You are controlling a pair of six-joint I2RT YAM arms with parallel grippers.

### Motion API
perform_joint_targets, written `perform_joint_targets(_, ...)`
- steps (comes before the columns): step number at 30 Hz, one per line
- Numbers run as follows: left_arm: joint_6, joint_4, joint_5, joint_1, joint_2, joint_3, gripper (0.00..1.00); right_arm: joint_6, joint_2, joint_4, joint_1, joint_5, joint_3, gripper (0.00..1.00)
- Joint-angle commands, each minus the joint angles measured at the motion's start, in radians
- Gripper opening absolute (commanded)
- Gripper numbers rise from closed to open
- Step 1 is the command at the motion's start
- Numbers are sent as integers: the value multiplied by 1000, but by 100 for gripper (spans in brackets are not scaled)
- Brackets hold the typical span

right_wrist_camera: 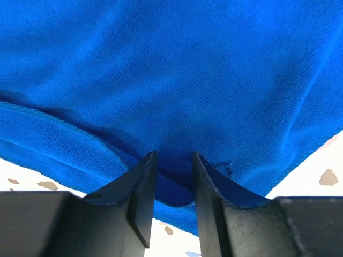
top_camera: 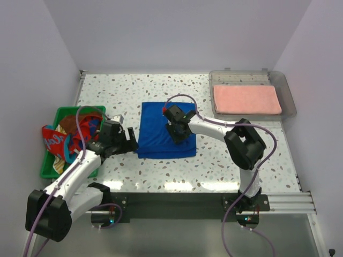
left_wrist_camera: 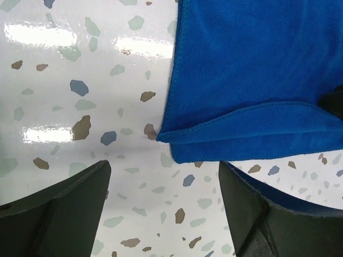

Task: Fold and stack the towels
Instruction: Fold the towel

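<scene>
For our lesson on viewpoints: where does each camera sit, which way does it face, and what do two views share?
Top external: high behind the bases, looking down at the table; both arms show.
Left wrist: faces the table; open left gripper shows.
Right wrist: close over the blue towel; right gripper is closing on it.
Shared: all three show that towel.

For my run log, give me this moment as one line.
blue towel: folded, unstacked | left pincer: open, beside its edge | right pincer: closing on it | pink towel: in tray
</scene>
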Motion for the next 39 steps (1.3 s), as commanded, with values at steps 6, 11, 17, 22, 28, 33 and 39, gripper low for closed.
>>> perform_joint_targets(6, -29, -14, -15, -4, -38, -16, 87, 45, -72, -50, 36, 65, -40, 30)
perform_joint_targets(11, -40, -17, -15, -4, -55, -19, 87, 77, -130, -68, 50, 63, -120, 30)
perform_joint_targets(17, -60, -31, -15, -4, -67, -27, 87, 163, -263, -57, 102, 86, -246, 31)
perform_joint_targets(22, -90, -25, 0, -4, -64, -44, 87, 273, -372, 1, 119, 77, -410, 32)
perform_joint_targets(28, -106, 0, 17, -6, -52, -81, 85, 369, -525, 61, 114, 83, -545, 35)
perform_joint_targets(33, -118, 35, 31, -7, -15, -88, 81, 474, -692, 100, 77, 125, -596, 54)
perform_joint_targets(39, -130, 99, 32, -18, 53, -94, 74, 617, -759, 217, -33, 40, -685, 64)
